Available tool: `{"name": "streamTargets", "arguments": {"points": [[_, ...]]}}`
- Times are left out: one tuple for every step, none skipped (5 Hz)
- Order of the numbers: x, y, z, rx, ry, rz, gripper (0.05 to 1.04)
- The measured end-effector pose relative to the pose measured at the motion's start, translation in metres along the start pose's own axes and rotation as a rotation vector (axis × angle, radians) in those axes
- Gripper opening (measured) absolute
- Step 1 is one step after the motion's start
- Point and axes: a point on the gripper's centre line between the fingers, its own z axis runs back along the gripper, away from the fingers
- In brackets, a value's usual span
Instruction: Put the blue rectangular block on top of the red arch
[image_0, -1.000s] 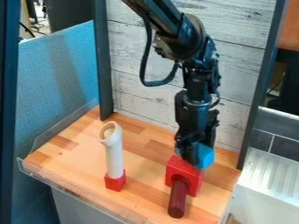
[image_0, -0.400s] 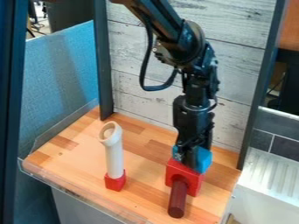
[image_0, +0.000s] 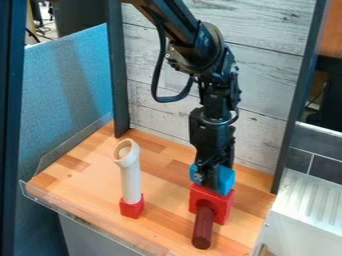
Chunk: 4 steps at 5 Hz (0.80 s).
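Where my view starts on the left, a blue panel (image_0: 67, 85) stands beside the wooden table (image_0: 90, 170), with a clear plastic edge (image_0: 67, 145) running along that side of the table. A dark post (image_0: 117, 70) rises at the table's back left corner.

Right of that, toward the table's left side: a white tube (image_0: 131, 180), upright, its bent top opening up, its foot on a small red block (image_0: 132, 206). Pale plank wall (image_0: 160, 65) behind, between the left post and another on the right.

Next along, well apart from the tube: a dark red rod (image_0: 203, 231), near end toward the camera, far end in the opening of the red arch (image_0: 224, 206). The arch is upright on the table.

My gripper (image_0: 212, 185) points down over the arch, fingers closed around the blue block (image_0: 226, 181). So: holding, with blue showing on both sides of the fingers. Block is right above the arch's top, slightly toward the back. Can't tell if the two touch.

Far right: the second dark post (image_0: 296, 105), then dark grey tiles (image_0: 327, 172) above a white ribbed rack (image_0: 310, 195), just beside the table's right edge.
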Motion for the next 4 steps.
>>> {"name": "streamTargets", "arguments": {"points": [[0.0017,-0.0005,0.0,-0.005,-0.001,0.009,0.581],[0.0017,-0.0005,0.0,-0.005,-0.001,0.011,0.582],[-0.001,0.0023,-0.008,0.019,0.005,0.013,0.582],[-0.0045,0.0014,-0.0093,0.023,0.005,0.006,0.582]]}}
